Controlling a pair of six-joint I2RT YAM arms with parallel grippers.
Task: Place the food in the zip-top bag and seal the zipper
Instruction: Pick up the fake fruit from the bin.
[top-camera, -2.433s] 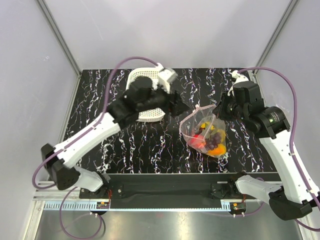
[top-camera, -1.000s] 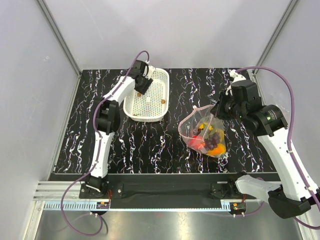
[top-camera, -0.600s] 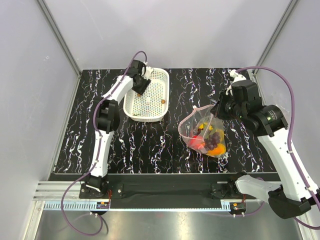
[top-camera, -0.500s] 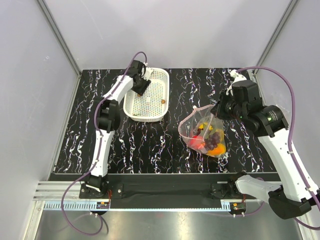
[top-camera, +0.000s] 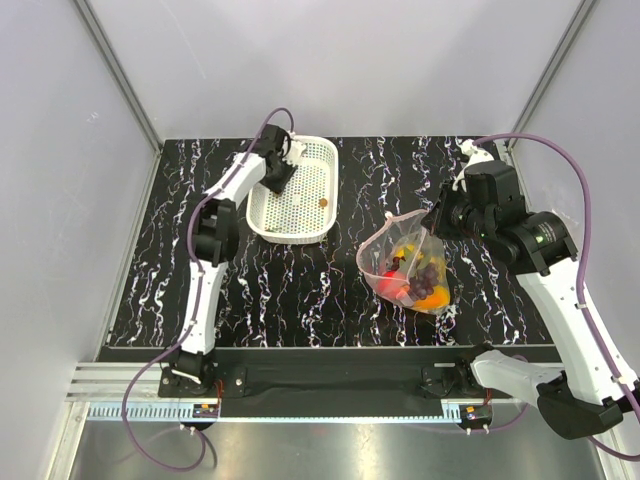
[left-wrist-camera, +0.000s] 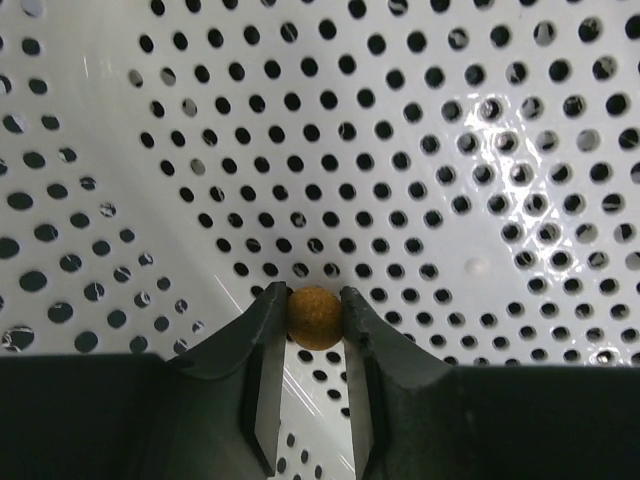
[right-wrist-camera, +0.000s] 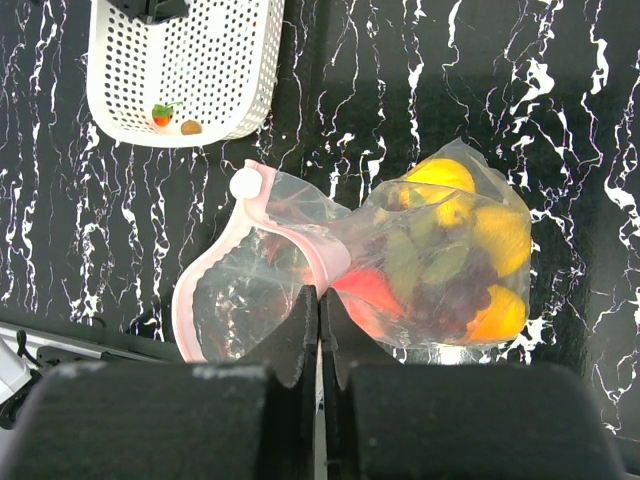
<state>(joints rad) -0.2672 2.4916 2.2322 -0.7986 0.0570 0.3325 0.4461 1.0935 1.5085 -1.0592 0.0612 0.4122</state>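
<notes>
The zip-top bag lies right of centre, mouth open toward the basket. Its pink-red zipper curves round the opening, with a white tab at one end. Inside the bag are yellow lemons, orange pieces, a red apple, dark grapes and a green piece. My right gripper is shut on the zipper edge and holds it up; it also shows in the top view. My left gripper is shut on a small brown ball low inside the white basket, at its far left corner.
In the right wrist view the basket holds a small red piece with a green top and another brown ball at its near end. Grey walls close the black marbled table on three sides.
The left arm swung from above the space between basket and bag, stretched out, and went down into the basket's far left corner. The right arm and bag stayed still.
</notes>
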